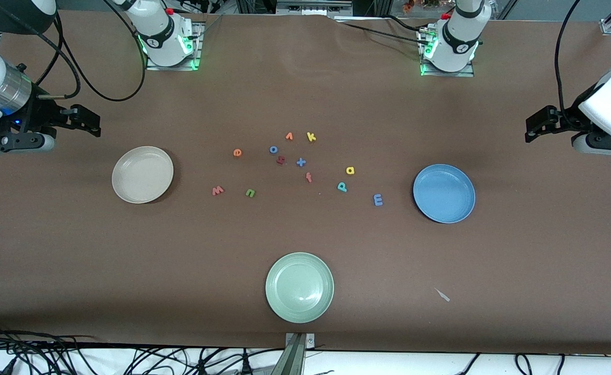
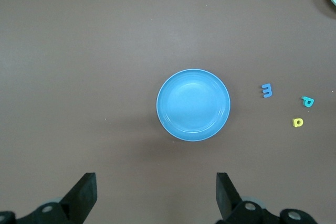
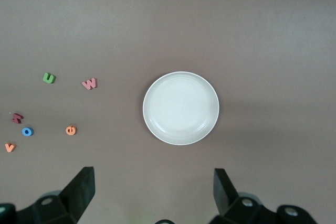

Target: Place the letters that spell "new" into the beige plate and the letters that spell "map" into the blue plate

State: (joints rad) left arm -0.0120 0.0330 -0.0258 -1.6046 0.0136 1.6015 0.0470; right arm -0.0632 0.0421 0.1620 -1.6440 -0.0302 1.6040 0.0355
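The empty beige plate [image 1: 142, 174] [image 3: 181, 108] lies toward the right arm's end. Beside it lie the orange e [image 1: 237, 152] [image 3: 71, 130], pinkish w [image 1: 217, 190] [image 3: 90, 83] and green n [image 1: 250, 193] [image 3: 48, 78]. The empty blue plate [image 1: 444, 193] [image 2: 193, 104] lies toward the left arm's end, with the periwinkle m [image 1: 378, 199] [image 2: 267, 90], teal p [image 1: 342, 186] [image 2: 308, 101] and yellow a [image 1: 350, 170] [image 2: 297, 122] beside it. My right gripper [image 1: 89, 122] [image 3: 153, 190] hangs open over bare table by the beige plate. My left gripper [image 1: 534, 127] [image 2: 156, 192] hangs open by the blue plate.
A pale green plate [image 1: 299, 287] sits nearest the front camera. Other letters lie mid-table: yellow k [image 1: 311, 137], orange v [image 1: 289, 136], blue o [image 1: 273, 149], a blue cross shape [image 1: 301, 162], red f [image 1: 309, 177] and a dark red one [image 1: 280, 160]. A pale scrap [image 1: 442, 295] lies loose.
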